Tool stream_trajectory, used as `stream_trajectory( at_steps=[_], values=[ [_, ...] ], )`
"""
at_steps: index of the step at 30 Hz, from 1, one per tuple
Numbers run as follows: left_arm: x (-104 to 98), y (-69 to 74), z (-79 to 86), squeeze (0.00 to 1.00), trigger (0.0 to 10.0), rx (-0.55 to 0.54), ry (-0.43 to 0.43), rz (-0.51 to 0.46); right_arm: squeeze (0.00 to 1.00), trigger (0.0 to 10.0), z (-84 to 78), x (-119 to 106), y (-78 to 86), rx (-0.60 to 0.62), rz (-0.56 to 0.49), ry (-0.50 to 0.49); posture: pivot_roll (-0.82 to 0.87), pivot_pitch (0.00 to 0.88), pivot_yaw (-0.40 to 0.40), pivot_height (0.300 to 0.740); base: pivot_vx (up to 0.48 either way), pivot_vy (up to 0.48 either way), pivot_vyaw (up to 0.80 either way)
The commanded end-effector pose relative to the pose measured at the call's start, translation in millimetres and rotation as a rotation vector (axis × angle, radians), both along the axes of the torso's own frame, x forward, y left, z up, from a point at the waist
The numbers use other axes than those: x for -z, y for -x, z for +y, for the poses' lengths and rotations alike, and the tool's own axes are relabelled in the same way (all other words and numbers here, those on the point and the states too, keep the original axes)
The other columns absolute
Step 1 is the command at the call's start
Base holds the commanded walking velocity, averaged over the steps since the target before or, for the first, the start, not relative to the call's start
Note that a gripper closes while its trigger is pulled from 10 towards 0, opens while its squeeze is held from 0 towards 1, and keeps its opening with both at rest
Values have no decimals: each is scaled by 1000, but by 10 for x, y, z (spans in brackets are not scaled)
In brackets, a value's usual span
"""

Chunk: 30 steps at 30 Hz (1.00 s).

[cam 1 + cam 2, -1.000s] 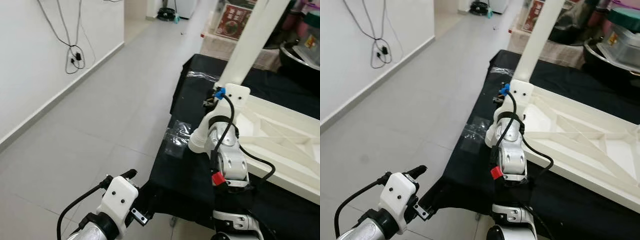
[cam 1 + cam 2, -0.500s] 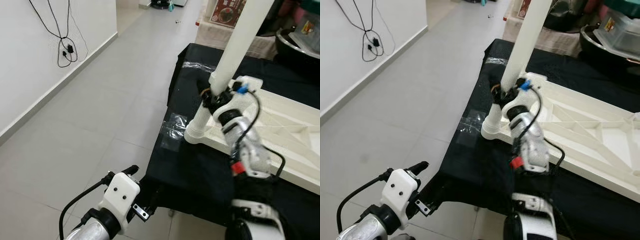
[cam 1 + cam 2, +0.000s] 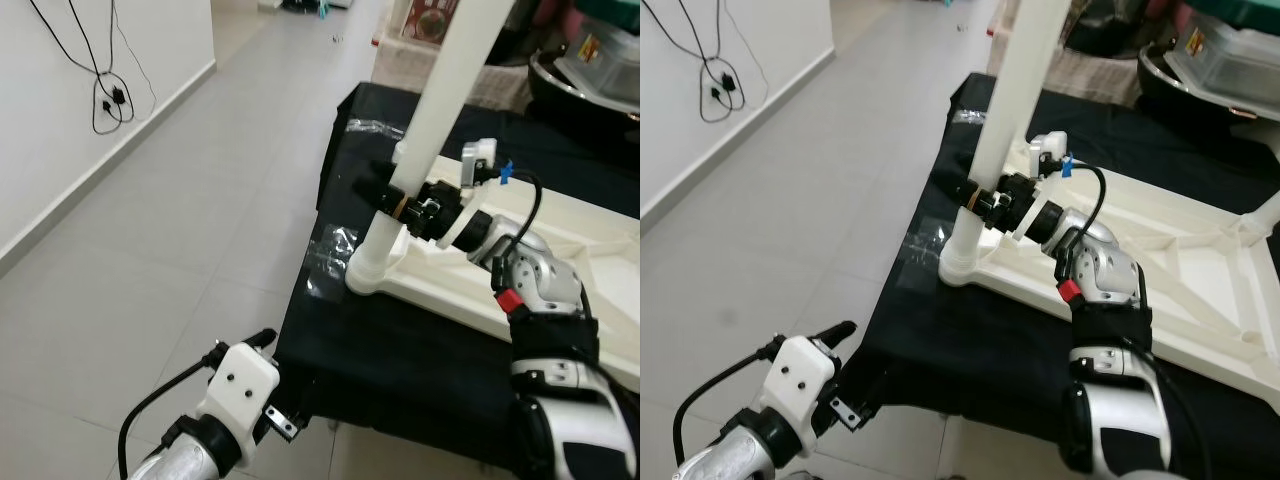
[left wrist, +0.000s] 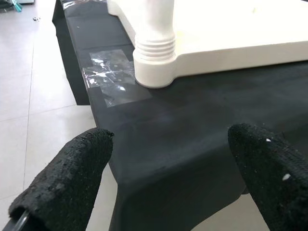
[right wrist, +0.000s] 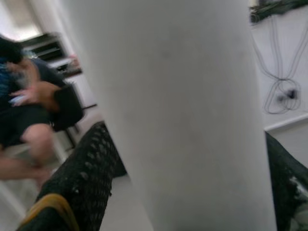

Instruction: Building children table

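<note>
White plastic children's tabletop [image 3: 1200, 270] lies upside down on the black-draped bench [image 3: 420, 350], likely so legs go in from above. Your right gripper [image 3: 392, 192] clamps the tall white tubular leg [image 3: 440, 95] just above its corner socket, turning it to screw it in; the leg's top is cut off. Left gripper [image 4: 168, 178] idles, fingers spread.

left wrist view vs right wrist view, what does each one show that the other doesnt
Left wrist view: the left gripper open above the black cloth, clear tape, and the threaded collar where the leg joins the upturned tabletop. Right wrist view: the right gripper's fingers around the shaft, a seated person, wall cables. Both: the white table leg.
</note>
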<state>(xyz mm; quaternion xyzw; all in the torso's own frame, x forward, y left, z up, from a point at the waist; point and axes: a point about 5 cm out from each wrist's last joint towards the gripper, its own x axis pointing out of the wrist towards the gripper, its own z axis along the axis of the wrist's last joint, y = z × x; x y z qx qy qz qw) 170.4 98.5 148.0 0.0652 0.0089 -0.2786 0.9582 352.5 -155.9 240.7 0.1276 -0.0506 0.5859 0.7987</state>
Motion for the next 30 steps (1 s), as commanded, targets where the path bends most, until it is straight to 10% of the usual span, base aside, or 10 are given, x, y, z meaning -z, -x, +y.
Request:
stream_trajectory(
  at_steps=[1, 5, 7, 16, 21, 24, 30],
  values=[
    [24, 27, 0, 0, 10000, -8, -8, 10, 0, 10000, 213, -33, 40, -202, -41, 5, 178, 129, -136, 740, 0, 0, 0],
    [23, 30, 9, 0, 10000, -13, -7, 10, 0, 10000, 243, -24, 42, -224, -54, 28, 178, 129, -136, 740, 0, 0, 0],
    [22, 24, 18, 0, 10000, -15, -8, 10, 0, 0, 297, 72, -5, -169, -47, 95, 171, 134, -128, 740, 0, 0, 0],
    [29, 9, 11, 0, 10000, -10, -8, 13, 0, 0, 301, 285, -27, 14, -44, 155, 166, 135, -127, 740, 0, 0, 0],
    [34, -7, 19, 0, 10000, -12, -8, 13, 0, 0, 144, 287, -140, 552, 24, 65, 155, 142, -120, 740, 0, 0, 0],
    [34, -28, 29, 0, 10000, -7, -10, 11, 0, 0, -152, 459, 35, 1350, 171, 86, 145, 144, -114, 740, 0, 0, 0],
    [37, -34, 22, 0, 10000, -6, -14, 9, 0, 0, -168, 682, 354, 1655, 346, 112, 154, 143, -117, 740, 0, 0, 0]
  ],
)
